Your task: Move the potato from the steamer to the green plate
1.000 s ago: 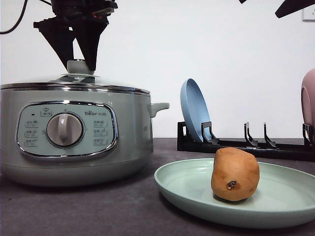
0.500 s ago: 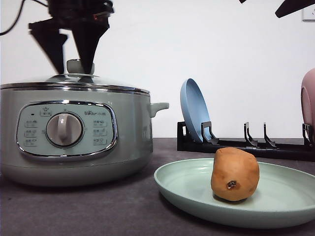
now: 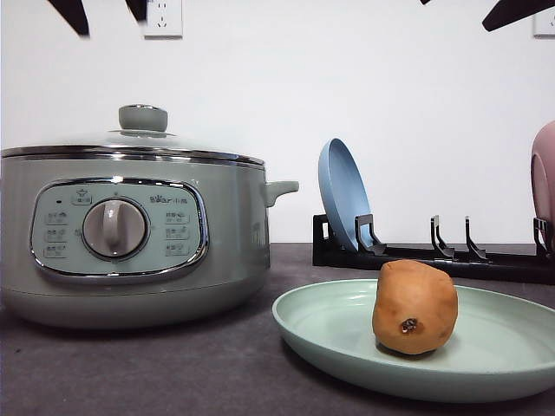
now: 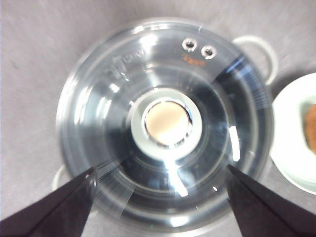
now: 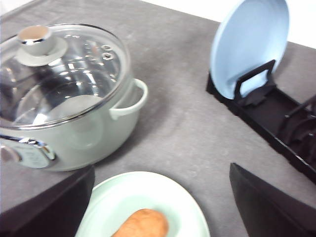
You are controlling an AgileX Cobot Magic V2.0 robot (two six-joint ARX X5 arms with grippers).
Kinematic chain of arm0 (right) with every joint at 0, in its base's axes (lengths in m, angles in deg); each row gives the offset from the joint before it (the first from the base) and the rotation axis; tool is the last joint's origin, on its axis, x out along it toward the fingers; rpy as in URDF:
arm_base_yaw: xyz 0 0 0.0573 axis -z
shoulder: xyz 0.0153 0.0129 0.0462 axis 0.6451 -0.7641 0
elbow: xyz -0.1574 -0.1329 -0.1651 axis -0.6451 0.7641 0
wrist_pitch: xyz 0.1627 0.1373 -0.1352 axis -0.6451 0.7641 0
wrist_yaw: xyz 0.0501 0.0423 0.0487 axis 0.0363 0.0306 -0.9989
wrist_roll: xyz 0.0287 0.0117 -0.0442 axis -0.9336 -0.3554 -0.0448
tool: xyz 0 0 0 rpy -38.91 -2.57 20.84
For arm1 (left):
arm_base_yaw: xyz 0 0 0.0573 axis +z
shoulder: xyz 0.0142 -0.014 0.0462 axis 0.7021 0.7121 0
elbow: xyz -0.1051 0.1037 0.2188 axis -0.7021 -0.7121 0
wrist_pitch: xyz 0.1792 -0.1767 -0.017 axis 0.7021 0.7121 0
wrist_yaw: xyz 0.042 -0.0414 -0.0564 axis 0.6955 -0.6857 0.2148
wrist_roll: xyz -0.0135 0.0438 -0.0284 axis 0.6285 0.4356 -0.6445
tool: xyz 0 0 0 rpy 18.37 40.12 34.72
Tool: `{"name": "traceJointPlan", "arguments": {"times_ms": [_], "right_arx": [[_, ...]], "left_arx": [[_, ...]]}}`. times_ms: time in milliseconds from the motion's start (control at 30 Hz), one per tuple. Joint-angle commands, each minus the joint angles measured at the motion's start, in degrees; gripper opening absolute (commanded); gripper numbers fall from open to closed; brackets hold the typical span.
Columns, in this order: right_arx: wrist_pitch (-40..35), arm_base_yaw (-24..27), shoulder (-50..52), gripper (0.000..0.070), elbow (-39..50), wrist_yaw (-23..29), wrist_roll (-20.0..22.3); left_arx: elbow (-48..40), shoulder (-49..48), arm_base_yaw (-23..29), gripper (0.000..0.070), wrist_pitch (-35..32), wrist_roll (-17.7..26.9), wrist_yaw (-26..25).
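The oval, orange-brown, smooth-skinned potato (image 3: 414,308) already rests on the wide, shallow, pale mint-green round plate (image 3: 329,334), which sits on the dark grey table (image 3: 156,368) just beside the large, round, sage-green steamer (image 3: 130,234); the steamer's glass lid with its green knob (image 3: 143,117) is seated on the chrome rim; by my reading the transfer itself is done and only the clearing away of the arms is left.

The left gripper (image 4: 158,197) hangs above the lid, its fingers spread wide and holding nothing; the right gripper (image 5: 160,207) is likewise spread wide and empty above the plate.

In the front view the potato's dark eye spot faces the camera; the right wrist view shows its long axis lying flat on the plate, running roughly toward and away from the front camera.
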Motion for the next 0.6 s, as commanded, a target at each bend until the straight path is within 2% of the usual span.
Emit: {"name": "traceJointPlan", "arguments": {"times_ms": [0, 100, 267, 433, 567], "right_arx": [[-0.26, -0.35, -0.17, 0.055, -1.14, -0.59, 0.39], [0.35, -0.35, -0.17, 0.055, -1.14, -2.2, 0.23], [2.37, -0.35, -0.17, 0.055, -1.16, -6.04, -0.13], [4.61, -0.35, -0.17, 0.055, -1.18, -12.08, -1.49], [6.39, -0.35, -0.17, 0.055, -1.18, -17.01, -2.62]], "left_arx": [[1.2, -1.27, -0.24, 0.0519, 0.41, -0.81, 0.12], [1.2, -5.42, -0.28, 0.0518, 1.45, -1.17, -0.52], [1.2, -11.56, -0.28, 0.0514, 2.22, -1.18, -5.01], [1.2, -15.99, -0.28, 0.051, 3.47, -1.21, -6.31], [1.2, -18.04, -0.28, 0.0508, 3.47, -1.22, -9.42]]}}
